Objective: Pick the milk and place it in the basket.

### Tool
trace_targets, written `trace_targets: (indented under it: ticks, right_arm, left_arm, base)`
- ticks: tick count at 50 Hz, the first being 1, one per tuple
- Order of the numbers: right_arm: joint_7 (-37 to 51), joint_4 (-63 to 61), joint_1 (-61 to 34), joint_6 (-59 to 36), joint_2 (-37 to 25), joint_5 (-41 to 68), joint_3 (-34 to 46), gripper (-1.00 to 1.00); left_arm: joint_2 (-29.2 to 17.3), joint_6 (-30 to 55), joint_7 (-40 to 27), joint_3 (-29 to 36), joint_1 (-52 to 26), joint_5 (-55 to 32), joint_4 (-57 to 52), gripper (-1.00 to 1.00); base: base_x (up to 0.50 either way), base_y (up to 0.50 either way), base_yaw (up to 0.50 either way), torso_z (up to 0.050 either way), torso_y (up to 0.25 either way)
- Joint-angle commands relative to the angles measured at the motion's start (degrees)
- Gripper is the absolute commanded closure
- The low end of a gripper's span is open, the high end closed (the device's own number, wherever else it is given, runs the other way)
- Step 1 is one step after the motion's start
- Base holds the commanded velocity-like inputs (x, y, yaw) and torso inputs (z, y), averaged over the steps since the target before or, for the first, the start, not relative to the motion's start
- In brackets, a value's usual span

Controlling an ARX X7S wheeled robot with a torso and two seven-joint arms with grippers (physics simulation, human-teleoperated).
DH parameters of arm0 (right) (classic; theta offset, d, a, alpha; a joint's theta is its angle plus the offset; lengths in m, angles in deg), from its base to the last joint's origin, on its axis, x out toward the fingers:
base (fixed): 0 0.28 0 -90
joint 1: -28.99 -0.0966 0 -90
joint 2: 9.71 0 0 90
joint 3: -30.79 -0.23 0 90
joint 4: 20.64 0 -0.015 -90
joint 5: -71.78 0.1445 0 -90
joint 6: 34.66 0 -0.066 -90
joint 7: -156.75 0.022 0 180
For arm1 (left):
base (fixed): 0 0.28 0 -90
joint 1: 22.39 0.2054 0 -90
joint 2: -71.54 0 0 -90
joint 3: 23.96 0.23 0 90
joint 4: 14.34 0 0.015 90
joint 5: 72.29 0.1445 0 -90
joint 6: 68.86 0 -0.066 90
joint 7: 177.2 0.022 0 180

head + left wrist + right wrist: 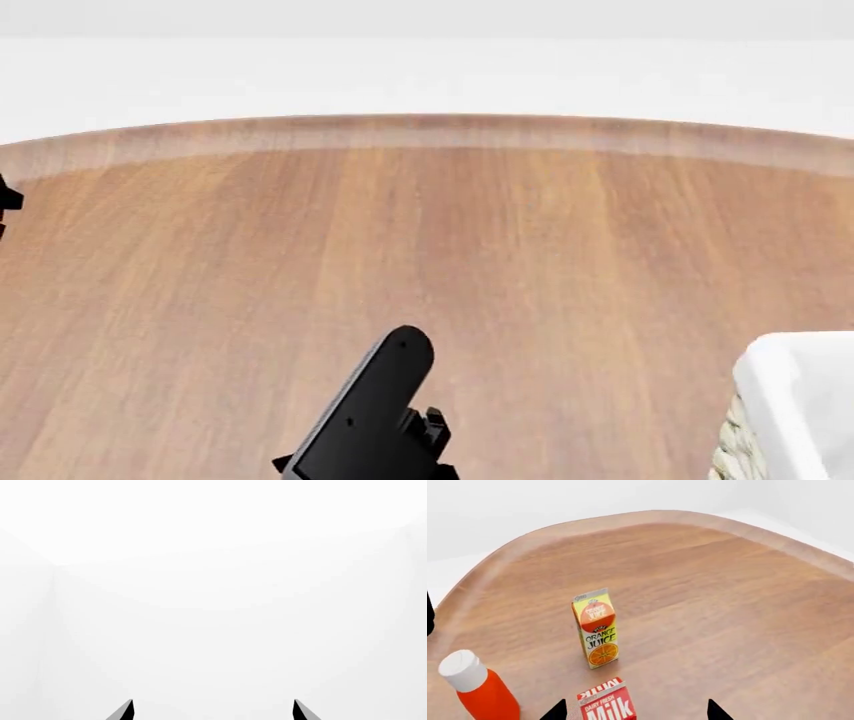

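Note:
The milk (606, 704) is a red carton with white "Milk" lettering. It stands upright on the wooden table, and only its top shows in the right wrist view. My right gripper (635, 711) is open. Its two dark fingertips (557, 711) stand either side of the milk without touching it, and the carton is nearer one finger. My left gripper (213, 711) is open and empty, facing plain white. The basket (801, 395) shows only as a corner at the head view's lower right, with white cloth over cream wicker. The milk is not seen in the head view.
An orange juice carton (596, 628) stands upright just beyond the milk. A red bottle with a white cap (477, 687) stands beside it. The round wooden table (441, 250) has a pale rim. A black arm link (374, 410) crosses the head view's bottom centre.

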Motion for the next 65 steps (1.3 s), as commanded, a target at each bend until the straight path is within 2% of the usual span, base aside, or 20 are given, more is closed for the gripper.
trace_targets:
  ticks: [1, 20, 40, 65]
  right_arm:
    - [-1.96, 3.18, 1.28, 3.72, 0.83, -4.29, 4.27, -1.0]
    - [-3.83, 8.37, 2.08, 8.16, 2.53, -8.13, 7.84, -1.0]
    - [-5.06, 12.18, 4.12, 12.08, 3.69, -13.88, 15.01, -1.0]
    - [-4.85, 14.21, 4.48, 14.02, 5.08, -16.04, 17.79, -1.0]
  left_arm:
    - [-0.26, -0.46, -0.18, 0.01, 0.32, -0.18, 0.16, -1.0]
    - [-0.6, -0.89, -0.49, 0.04, 0.39, -0.6, 0.32, -1.0]
    - [-1.0, -1.39, -0.96, 0.06, 0.89, -0.94, 0.35, -1.0]
    - [-1.55, -2.22, -1.38, 0.4, 1.36, -1.16, 0.52, -1.0]
  base:
    - [0.0, 0.0, 0.0, 0.0, 0.0]
    - [0.0, 0.0, 0.0, 0.0, 0.0]
    - [0.0, 0.0, 0.0, 0.0, 0.0]
    - [0.0, 0.0, 0.0, 0.0, 0.0]
